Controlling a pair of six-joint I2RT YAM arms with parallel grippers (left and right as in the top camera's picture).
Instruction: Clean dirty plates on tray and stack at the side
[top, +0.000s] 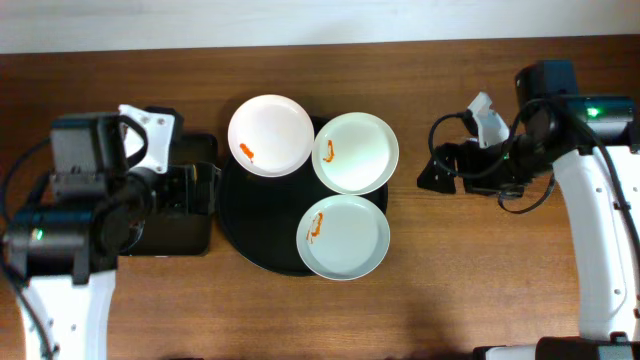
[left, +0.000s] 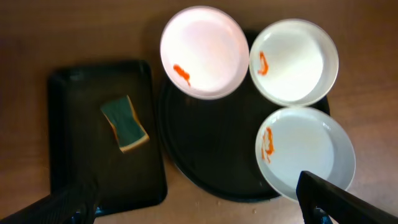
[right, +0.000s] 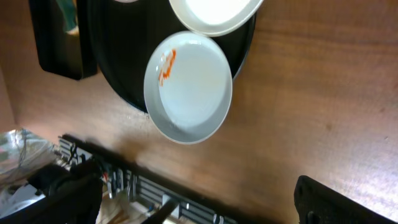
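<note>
Entry, both arms moving. My left claw (left: 196, 202) has its fingers spread wide with nothing between them; it hangs over the left side of the table (top: 450, 285). My right claw (right: 199, 200) is also spread and empty, out to the right and well apart from the plates.

Task items, near to far:
- The nearest plate (top: 343, 236) is round, white and shallow, with an orange-red smear by its left rim. It sits on the near right part of the round black tray (top: 262, 225), with a good part of it overhanging the rim above bare wood.
- The second plate (top: 356, 152) lies just behind it and is the same white. Its short smear is on the left side, and it overhangs the tray's right rim.
- The third plate (top: 271, 135) is farthest, at the tray's far left edge, with its smear low on the left. Its rim meets the second plate's rim; I cannot tell whether they overlap.

The tray's centre and left part are bare.

Other container: the rectangular black tray (left: 74, 162) sits just left of the round one. It holds one sponge (left: 124, 123), green face up over a yellow base, lying at an angle.
</note>
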